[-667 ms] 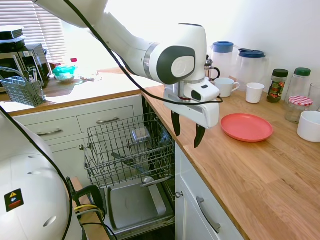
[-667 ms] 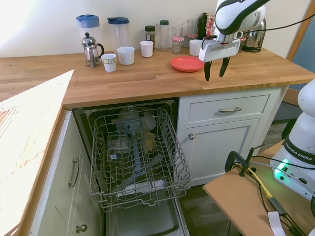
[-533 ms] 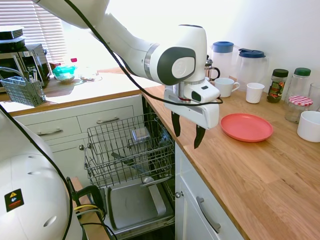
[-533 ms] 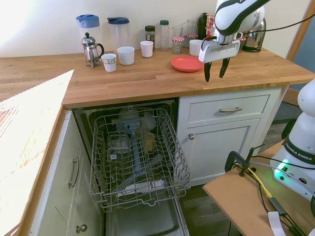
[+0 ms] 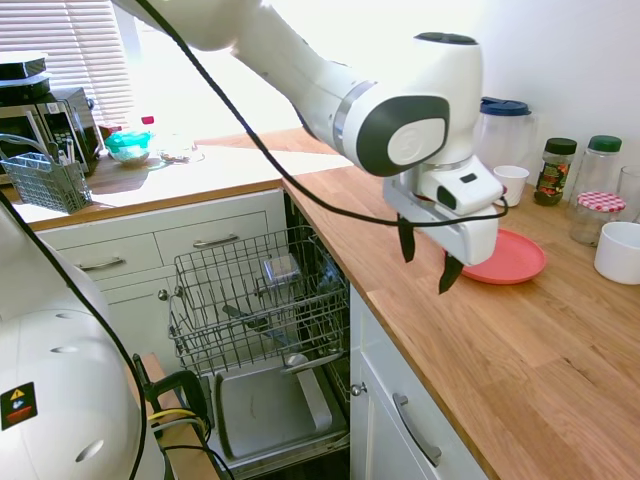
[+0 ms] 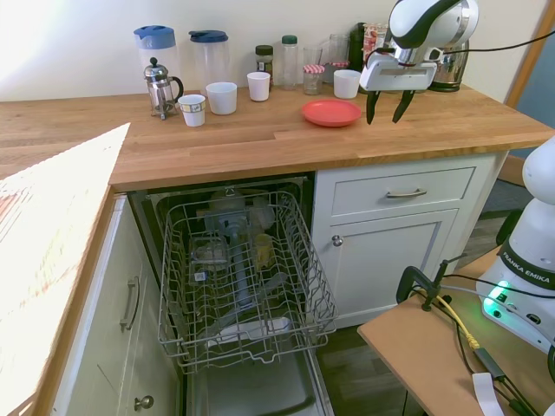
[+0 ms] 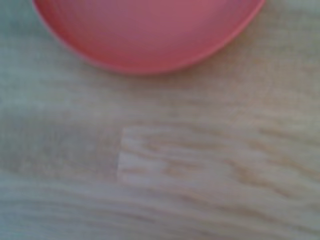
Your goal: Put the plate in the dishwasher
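Note:
The coral-red plate (image 5: 512, 256) lies flat on the wooden countertop (image 5: 500, 350), and the gripper body hides part of it in the first exterior view. It also shows as the plate (image 6: 330, 112) in the second exterior view and as the blurred plate (image 7: 150, 30) in the wrist view. My gripper (image 5: 427, 256) hangs open above the counter, right beside the plate's edge, holding nothing. In the second exterior view the gripper (image 6: 388, 107) stands just right of the plate. The dishwasher (image 6: 234, 286) is open below the counter, with its grey wire rack (image 5: 255, 300) pulled out over the lowered door.
White mugs (image 6: 222, 97), a French press (image 6: 159, 87), two jugs (image 6: 154, 43) and jars (image 6: 312, 80) line the wall behind the plate. A white bowl (image 5: 620, 250) sits beside it. The rack holds several items. A cutlery basket (image 5: 45, 180) stands on the far counter.
My gripper has moved farther from the counter's front edge. It stays open. The plate has not moved.

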`<control>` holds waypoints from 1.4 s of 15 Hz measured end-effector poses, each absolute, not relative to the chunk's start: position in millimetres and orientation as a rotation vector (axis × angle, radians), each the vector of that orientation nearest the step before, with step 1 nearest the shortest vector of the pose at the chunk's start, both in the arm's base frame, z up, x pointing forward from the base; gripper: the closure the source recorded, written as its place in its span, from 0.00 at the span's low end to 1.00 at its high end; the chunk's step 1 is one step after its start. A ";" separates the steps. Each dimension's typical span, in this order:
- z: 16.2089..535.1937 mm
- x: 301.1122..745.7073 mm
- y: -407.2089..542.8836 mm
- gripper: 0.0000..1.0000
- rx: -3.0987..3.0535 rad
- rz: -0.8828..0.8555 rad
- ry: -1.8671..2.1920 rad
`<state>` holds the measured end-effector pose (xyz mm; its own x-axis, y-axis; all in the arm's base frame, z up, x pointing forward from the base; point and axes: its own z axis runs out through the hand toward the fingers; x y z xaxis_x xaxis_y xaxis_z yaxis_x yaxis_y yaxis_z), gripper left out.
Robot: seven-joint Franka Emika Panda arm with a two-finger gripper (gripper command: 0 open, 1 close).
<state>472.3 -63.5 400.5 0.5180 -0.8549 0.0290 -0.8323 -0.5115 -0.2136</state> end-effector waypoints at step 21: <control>351.7 593.7 -116.4 1.00 -2.249 0.049 1.766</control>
